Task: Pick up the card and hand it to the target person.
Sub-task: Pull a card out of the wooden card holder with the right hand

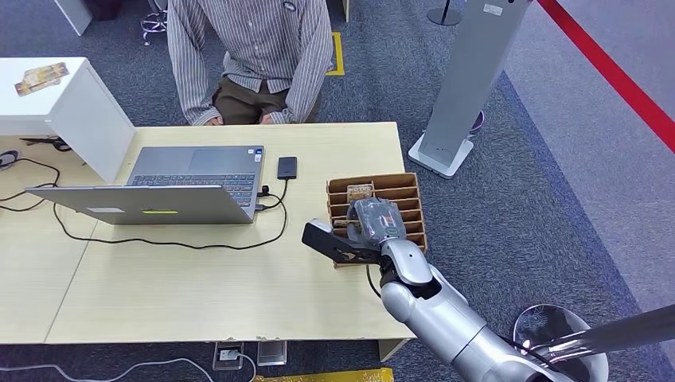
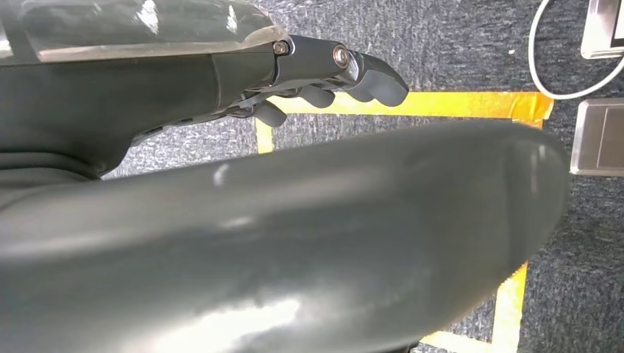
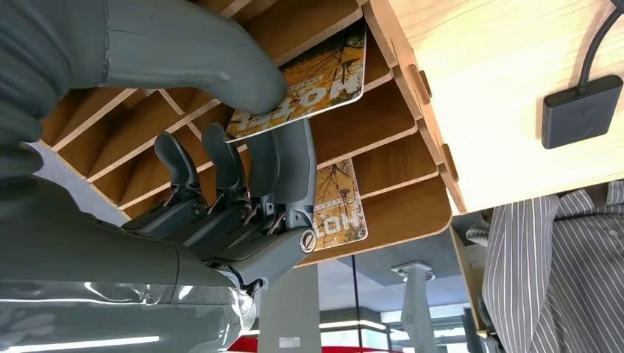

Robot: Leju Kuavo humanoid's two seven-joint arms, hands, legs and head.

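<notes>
- Right now R hand (image 1: 374, 227) sits over the wooden slotted card rack (image 1: 402, 185) at the desk's right end, silver arm coming up from lower right in head view.
- Wrist cam: thumb (image 3: 221, 59) on one face of a card (image 3: 316, 81), dark fingers (image 3: 291, 169) on the other – card pinched, its far end in a slot of the rack.
- Card is printed in autumn yellow/brown w/ large white letters; lettering reads upside down in wrist view.
- 2nd card (image 3: 340, 202), same print, sits a few slots further toward the person – not touched by the hand.
- Head view shows a card (image 1: 360, 191) in a slot at the rack's far-left corner; can't tell which of the two it is.
- L hand (image 2: 331, 70): fingers curled in, nothing between them, hanging over dark carpet w/ yellow floor tape (image 2: 441, 103).
- Person in striped shirt (image 1: 251, 48) sits at the far side of the desk (image 1: 199, 286), opposite the robot, hands at the desk edge.
- Open laptop (image 1: 179, 187) left of the rack, black cable looping across the desk; small black device (image 1: 287, 167) between laptop and rack.
- White box (image 1: 72, 103) at desk's far left w/ more cards (image 1: 40, 77) on top.
- Grey stand (image 1: 466, 87) on the carpet, right of the desk; red floor line (image 1: 613, 76) beyond it.
</notes>
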